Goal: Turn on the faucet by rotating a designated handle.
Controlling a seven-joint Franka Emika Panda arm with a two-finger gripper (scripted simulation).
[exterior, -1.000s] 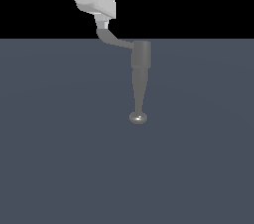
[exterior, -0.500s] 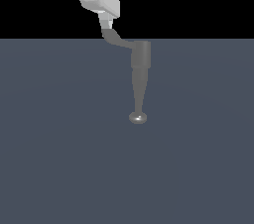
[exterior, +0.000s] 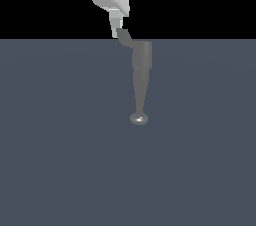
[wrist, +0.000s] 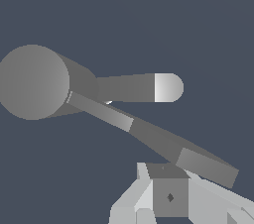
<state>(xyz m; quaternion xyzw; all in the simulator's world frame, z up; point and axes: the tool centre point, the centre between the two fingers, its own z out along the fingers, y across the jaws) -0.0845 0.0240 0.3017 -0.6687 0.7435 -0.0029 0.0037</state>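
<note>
Gripper [exterior: 120, 29] up at the handle [exterior: 126, 39] tip, fingers close together, you can't tell whether it's clamping or only touching | handle slants from your fingertips to the faucet [exterior: 141, 72] body just beside | wrist view: paddle end [wrist: 206, 167] right against your fingers [wrist: 170, 197] | spout tip [exterior: 139, 118] well away from gripper

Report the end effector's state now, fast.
End effector: at the handle tip of the faucet; open or shut cannot be told, and no grip is visible.
</note>
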